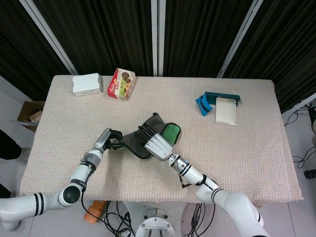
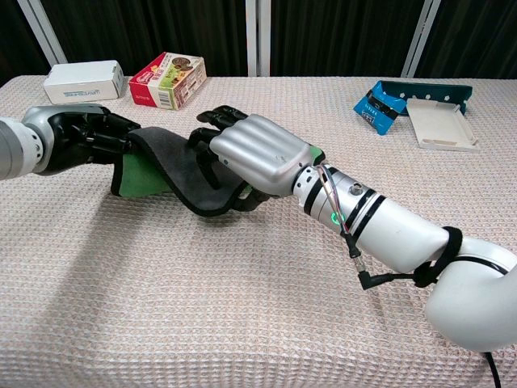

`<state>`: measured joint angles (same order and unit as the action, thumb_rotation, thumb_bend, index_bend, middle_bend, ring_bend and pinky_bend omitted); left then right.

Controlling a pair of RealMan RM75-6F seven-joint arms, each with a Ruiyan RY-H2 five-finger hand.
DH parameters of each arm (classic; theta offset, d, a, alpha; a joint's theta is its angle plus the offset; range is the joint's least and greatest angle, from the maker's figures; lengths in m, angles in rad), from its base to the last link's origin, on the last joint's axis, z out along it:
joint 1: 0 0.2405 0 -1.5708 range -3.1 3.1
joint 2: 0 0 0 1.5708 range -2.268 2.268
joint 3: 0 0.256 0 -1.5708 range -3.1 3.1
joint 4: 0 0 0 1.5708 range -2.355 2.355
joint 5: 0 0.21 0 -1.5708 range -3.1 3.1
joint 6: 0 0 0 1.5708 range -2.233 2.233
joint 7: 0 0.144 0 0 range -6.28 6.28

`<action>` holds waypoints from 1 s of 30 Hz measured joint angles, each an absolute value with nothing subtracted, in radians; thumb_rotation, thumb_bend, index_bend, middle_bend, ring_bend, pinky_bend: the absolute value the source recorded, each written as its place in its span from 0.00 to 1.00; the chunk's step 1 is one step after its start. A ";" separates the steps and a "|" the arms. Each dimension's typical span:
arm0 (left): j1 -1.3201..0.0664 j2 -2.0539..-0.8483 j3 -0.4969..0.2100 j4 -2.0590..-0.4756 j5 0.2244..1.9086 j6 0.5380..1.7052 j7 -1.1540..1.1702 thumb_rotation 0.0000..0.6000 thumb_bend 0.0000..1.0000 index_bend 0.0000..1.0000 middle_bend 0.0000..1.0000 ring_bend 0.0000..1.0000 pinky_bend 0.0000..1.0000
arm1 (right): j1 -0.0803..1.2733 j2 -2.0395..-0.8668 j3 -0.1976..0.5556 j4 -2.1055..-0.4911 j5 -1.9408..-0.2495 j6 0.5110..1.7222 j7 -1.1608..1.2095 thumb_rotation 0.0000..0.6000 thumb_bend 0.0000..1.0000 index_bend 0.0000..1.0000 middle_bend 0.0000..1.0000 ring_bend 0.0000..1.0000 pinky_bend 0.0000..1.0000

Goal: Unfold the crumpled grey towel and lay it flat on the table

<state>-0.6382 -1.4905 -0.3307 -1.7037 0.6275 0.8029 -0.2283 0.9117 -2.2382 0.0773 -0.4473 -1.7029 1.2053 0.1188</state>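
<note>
Gripping the grey towel from both sides, the left hand has its dark fingers closed on the towel's left edge while the right hand lies palm-down over the middle fold with its fingers curled into the cloth. The towel sits bunched near the centre of the table, its green underside showing at both ends, with bare tabletop all around it. Close together along the far edge stand a white box and a red box, and a blue packet with a cream tray lies toward the far right.
</note>
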 measured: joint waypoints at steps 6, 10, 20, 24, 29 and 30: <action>-0.624 -1.465 -0.325 -1.727 0.652 0.803 -0.237 1.00 0.42 0.71 0.67 0.53 0.27 | 0.912 -2.264 0.074 -0.388 -1.701 1.288 0.206 1.00 0.48 0.70 0.27 0.14 0.10; -0.616 -1.441 -0.315 -1.751 0.700 0.823 -0.219 1.00 0.42 0.71 0.67 0.53 0.27 | 0.901 -2.240 0.094 -0.413 -1.685 1.364 0.270 1.00 0.48 0.72 0.29 0.15 0.10; -0.651 -1.381 -0.314 -1.827 0.758 0.951 -0.021 1.00 0.42 0.71 0.67 0.53 0.26 | 0.889 -2.002 0.205 -0.788 -1.619 1.447 0.270 1.00 0.49 0.73 0.30 0.15 0.11; -0.709 -1.367 -0.359 -1.839 0.714 1.003 0.074 1.00 0.42 0.71 0.67 0.53 0.26 | 0.894 -1.854 0.283 -0.968 -1.571 1.430 0.212 1.00 0.49 0.73 0.30 0.15 0.11; -0.778 -1.351 -0.423 -1.839 0.649 1.064 0.169 1.00 0.42 0.71 0.67 0.53 0.26 | 0.921 -1.722 0.404 -1.054 -1.484 1.372 0.166 1.00 0.49 0.73 0.30 0.15 0.11; -0.790 -1.350 -0.433 -1.836 0.646 1.086 0.188 1.00 0.42 0.71 0.67 0.53 0.26 | 0.927 -1.707 0.415 -1.059 -1.475 1.363 0.163 1.00 0.49 0.73 0.30 0.15 0.11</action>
